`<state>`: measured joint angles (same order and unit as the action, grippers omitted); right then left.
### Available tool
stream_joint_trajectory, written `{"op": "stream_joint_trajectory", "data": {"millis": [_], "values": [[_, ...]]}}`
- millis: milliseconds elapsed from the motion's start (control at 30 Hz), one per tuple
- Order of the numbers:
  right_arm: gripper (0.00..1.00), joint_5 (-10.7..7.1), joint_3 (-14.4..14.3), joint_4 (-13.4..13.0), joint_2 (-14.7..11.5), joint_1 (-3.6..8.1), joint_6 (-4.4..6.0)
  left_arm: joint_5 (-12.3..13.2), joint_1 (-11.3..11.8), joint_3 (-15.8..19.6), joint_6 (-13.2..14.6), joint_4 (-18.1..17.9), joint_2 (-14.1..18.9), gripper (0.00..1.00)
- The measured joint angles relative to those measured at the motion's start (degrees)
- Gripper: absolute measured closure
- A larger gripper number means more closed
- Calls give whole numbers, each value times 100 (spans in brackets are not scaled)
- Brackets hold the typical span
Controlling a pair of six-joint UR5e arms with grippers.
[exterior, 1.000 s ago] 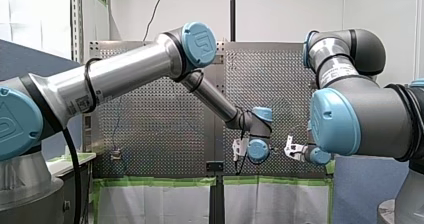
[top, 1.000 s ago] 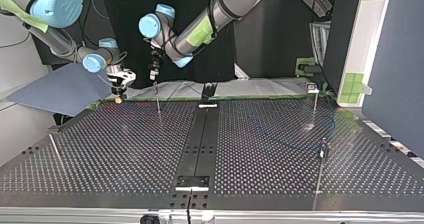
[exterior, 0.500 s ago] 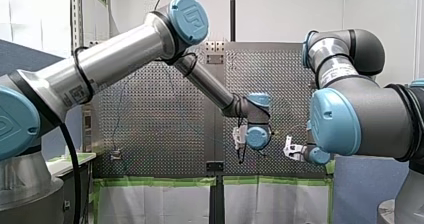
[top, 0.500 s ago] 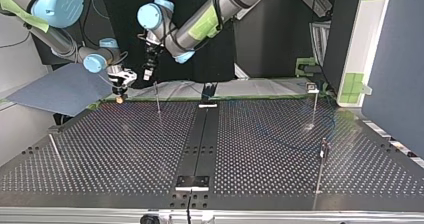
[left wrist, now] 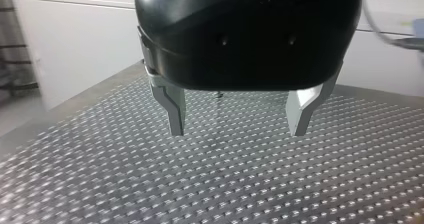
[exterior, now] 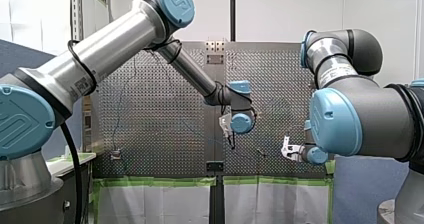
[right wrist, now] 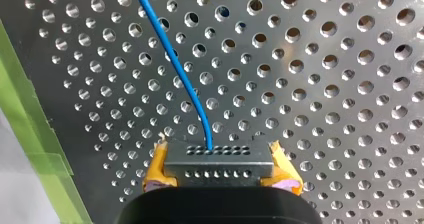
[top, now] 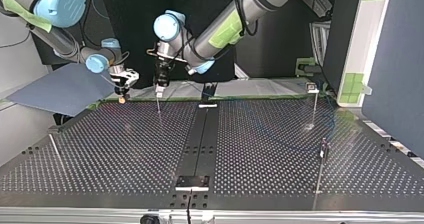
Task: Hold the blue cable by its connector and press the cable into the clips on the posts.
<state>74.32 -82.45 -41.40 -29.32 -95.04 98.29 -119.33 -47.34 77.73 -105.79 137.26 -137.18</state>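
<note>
Near the edge of the perforated metal table [right wrist: 330,84], my right hand [right wrist: 220,170] is pinching the grey rectangular connector [right wrist: 218,158] to steer the thin blue cable [right wrist: 172,54]; my left hand [left wrist: 237,118] is hovering, spread.

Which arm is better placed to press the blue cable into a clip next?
Probably left: my left claw, open and empty, hangs over a post; my right claw grips the connector.
</note>
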Motion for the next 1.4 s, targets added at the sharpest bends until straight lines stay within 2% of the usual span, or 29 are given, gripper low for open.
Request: {"op": "stream_joint_trajectory", "data": {"millis": [167, 467, 733, 1100, 1400], "values": [[100, 3, 0, 15, 0, -15, -1, -5, 44, 288, -174, -15, 289, 0], [100, 12, 3, 25, 0, -18, -1, 3, 45, 788, -195, 19, 789, 0], [100, 13, -1, 26, 0, -28, -8, 97, 41, 1241, -351, -195, 1242, 0], [100, 16, 2, 58, -2, -36, -17, 185, 56, 1857, -327, -283, 1857, 0], [100, 213, -10, 167, -14, -5, -83, 194, 59, 2313, -364, -295, 2313, 0]]}}
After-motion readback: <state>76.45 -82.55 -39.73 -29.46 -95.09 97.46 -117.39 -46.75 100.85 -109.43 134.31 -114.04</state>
